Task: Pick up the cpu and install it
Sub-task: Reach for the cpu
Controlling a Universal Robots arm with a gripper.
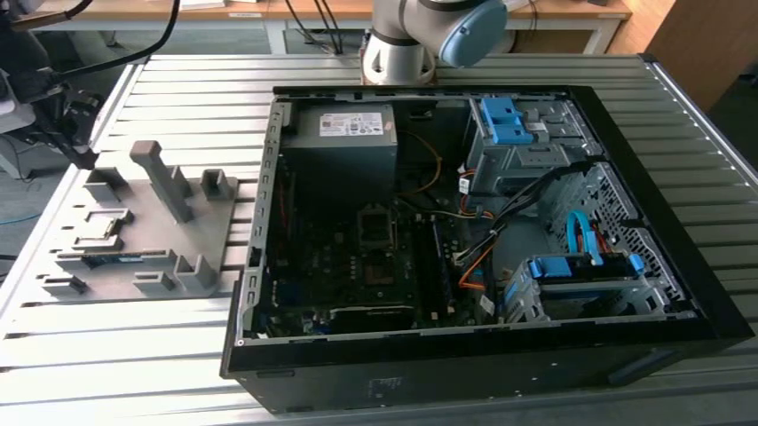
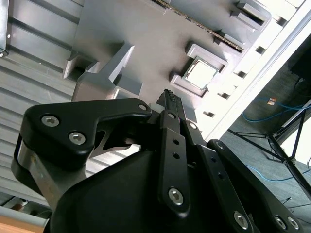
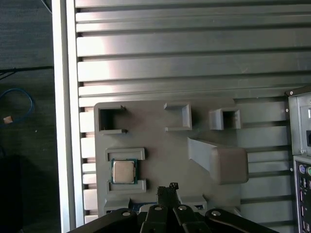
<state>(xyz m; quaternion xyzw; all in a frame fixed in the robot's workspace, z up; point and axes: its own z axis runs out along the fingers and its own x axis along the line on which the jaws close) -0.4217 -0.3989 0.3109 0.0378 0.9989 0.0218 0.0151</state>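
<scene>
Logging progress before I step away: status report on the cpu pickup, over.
End effector over the grey holder tray, not touching the cpu. Cpu seated in its tray pocket. Nothing covering it.

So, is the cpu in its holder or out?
In. In both wrist views the cpu lies flat in its recess on the grey fixture, and the gripper is apart from it.

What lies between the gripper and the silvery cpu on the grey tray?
In the first wrist view, only bare surface and a raised bracket of the grey plastic tray lie between the black gripper and the small square silvery cpu.
</scene>
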